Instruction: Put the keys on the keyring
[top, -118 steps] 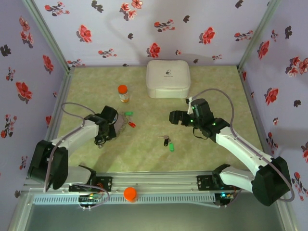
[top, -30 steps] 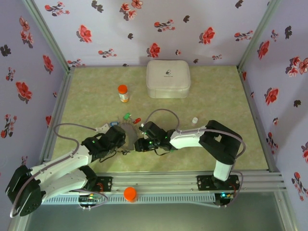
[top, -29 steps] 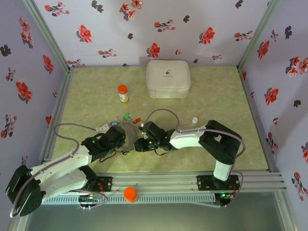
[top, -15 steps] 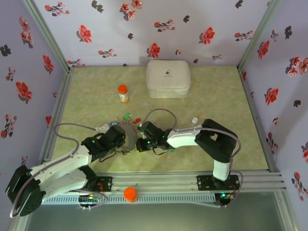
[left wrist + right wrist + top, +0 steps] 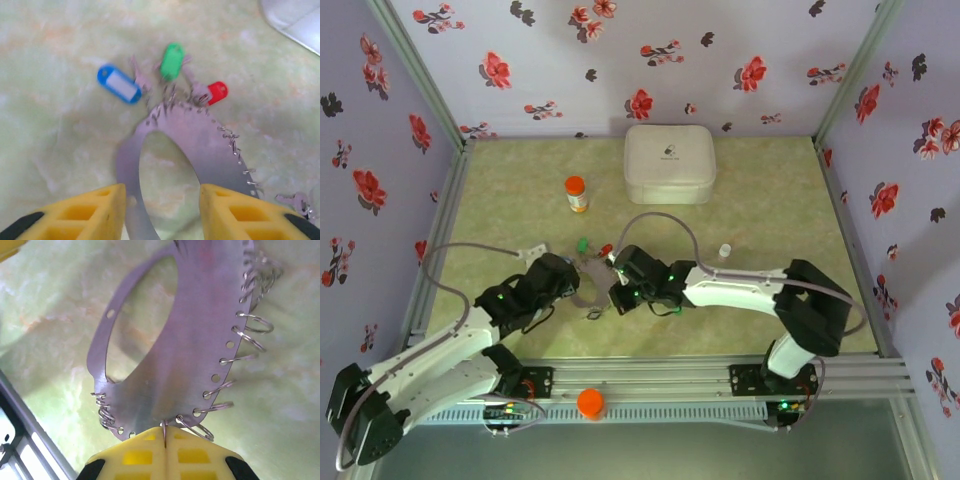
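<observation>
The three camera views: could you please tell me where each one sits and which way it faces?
Top external: above and behind the arm bases, looking down on the table; both arms, left gripper and right gripper.
Left wrist: looks down between its yellow fingers at the keyring and keys.
Right wrist: close on the keyring, shut fingers pinching its rim.
Shared: both wrist views see the keyring.
</observation>
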Robot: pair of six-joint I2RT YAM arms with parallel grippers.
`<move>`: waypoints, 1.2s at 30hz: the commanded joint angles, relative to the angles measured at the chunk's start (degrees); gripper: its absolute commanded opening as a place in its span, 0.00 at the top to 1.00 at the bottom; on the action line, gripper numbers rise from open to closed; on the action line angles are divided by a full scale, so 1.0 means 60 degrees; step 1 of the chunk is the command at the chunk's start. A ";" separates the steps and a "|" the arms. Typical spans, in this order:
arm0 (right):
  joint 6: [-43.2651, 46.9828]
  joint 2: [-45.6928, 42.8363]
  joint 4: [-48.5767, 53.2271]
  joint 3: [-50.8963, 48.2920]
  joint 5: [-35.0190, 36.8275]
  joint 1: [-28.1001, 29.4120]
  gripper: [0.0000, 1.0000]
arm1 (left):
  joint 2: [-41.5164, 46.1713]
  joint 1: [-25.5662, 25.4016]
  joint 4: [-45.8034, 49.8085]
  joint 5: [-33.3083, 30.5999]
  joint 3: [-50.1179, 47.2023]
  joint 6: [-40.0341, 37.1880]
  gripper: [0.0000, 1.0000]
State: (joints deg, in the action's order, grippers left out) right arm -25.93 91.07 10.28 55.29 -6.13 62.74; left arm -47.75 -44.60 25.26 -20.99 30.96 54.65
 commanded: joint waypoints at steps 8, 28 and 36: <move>0.4562 -0.1898 0.0788 0.0392 -0.1195 -0.1425 1.00 | 0.0431 0.1105 -0.3051 0.2620 0.0769 -0.7786 0.49; 0.9205 -0.3437 -0.2234 -0.1237 -0.4177 -0.2746 1.00 | -0.0896 0.1146 -0.4842 0.9312 0.0539 -1.2903 0.78; 0.9390 -0.3431 -0.2234 -0.1260 -0.4475 -0.2731 1.00 | -0.1096 0.1141 -0.3814 0.8883 0.0670 -1.3935 0.77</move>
State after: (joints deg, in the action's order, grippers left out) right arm 28.45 72.10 -0.25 47.70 -30.44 46.37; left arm -53.74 -38.09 0.40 32.01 34.61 -24.88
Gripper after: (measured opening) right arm 0.048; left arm 0.230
